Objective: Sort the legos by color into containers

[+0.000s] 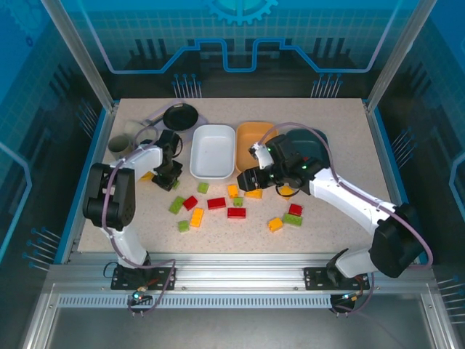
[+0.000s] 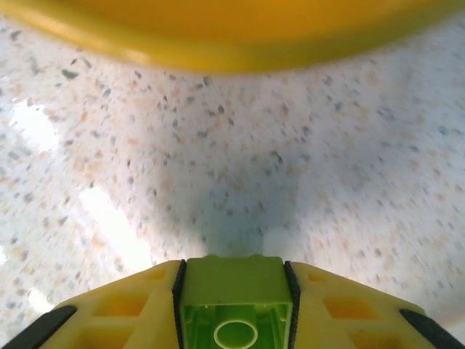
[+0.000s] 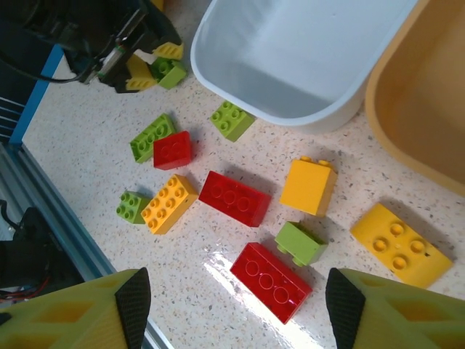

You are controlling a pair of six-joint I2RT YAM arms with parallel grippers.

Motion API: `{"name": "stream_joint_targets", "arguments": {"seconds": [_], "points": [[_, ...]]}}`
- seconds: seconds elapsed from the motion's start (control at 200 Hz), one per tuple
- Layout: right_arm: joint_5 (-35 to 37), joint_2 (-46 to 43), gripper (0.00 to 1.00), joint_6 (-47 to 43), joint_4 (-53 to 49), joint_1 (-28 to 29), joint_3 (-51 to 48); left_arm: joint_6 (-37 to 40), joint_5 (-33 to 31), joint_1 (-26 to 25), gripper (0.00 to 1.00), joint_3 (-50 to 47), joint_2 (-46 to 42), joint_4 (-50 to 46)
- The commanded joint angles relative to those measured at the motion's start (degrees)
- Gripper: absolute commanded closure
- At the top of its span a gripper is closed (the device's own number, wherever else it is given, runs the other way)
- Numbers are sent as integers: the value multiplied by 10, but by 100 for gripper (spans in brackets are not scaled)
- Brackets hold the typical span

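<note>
- Progress, as judged: early stage; white tray (image 3: pixel 320 116) bare inside, visible part of orange tray (image 3: pixel 407 123) likewise bare
- Teal tray (image 1: pixel 317 138) largely covered by the right arm; contents not to be told
- Left to do: nearly the whole sort, with the legos (image 3: pixel 235 198) scattered loose on the table (image 3: pixel 87 182) in front of the trays, all three colours mixed
- Left gripper (image 1: pixel 168 177): low over the table, left of the white tray, clamped on a green brick (image 2: pixel 232 291)
- Green brick seated squarely between the yellow fingers (image 2: pixel 131 305), hollow underside turned to the wrist camera; lifted or resting on the table, not to be told
- Right gripper (image 3: pixel 236 305): jaws spread wide, nothing between them, hovering above the middle of the scatter, just in front of the white and orange trays
- Look of the pieces: glossy, studded, hard-edged; long red bricks (image 3: pixel 270 282), a tall yellow-orange block (image 3: pixel 309 187) beside them, small green pieces (image 3: pixel 300 243) in between
- Most pieces lying stud-up and apart from each other; a red one (image 3: pixel 172 150) touching a green one (image 3: pixel 151 137)
- Likely next, as judged: carry the green brick to its chosen tray
</note>
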Motion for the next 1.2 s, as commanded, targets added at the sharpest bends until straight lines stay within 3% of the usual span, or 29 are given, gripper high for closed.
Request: {"name": "stream_joint_targets", "arguments": {"seconds": [0.0, 0.12, 0.3, 0.525, 0.725, 1.195], "points": [[40, -45, 33, 29, -5, -15, -22, 9, -58, -40, 65, 29, -79, -56], [45, -83, 33, 56, 12, -41, -57, 66, -87, -86, 65, 88, -103, -70], [61, -112, 33, 68, -6, -58, -88, 160, -58, -120, 65, 178, -42, -51], [78, -142, 33, 77, -23, -70, -107, 197, 17, -127, 65, 274, 52, -27], [99, -174, 33, 97, -31, -76, -135, 241, 101, -171, 65, 382, 150, 5], [99, -215, 32, 145, -23, -111, -152, 262, 157, -234, 61, 623, 369, -43]]}}
